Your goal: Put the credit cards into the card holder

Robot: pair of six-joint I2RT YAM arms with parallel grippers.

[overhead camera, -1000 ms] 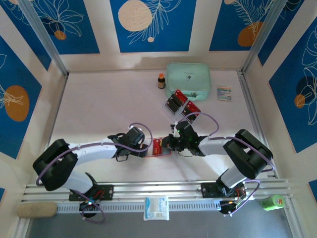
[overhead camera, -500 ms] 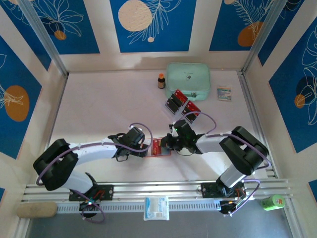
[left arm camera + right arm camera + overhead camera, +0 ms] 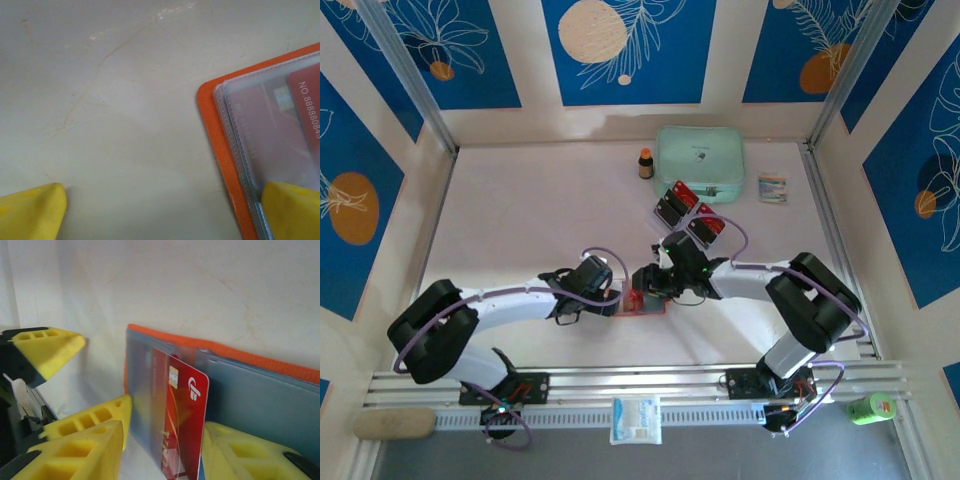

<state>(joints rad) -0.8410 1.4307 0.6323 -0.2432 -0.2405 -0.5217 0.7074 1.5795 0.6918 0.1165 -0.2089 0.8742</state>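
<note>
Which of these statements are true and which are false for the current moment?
1. The card holder lies open on the table. True.
2. The left claw is shut tight. False: its fingers stand wide apart, one resting on the edge of the holder's clear sleeve.
3. A red card sits between the right claw's fingers, partly inside a clear sleeve. True.
4. The mint-green pouch lies next to the arm bases. False: it lies at the far side of the table, beside a small brown bottle.
5. The clear tray is empty. False: red and black cards lie in it.
</note>
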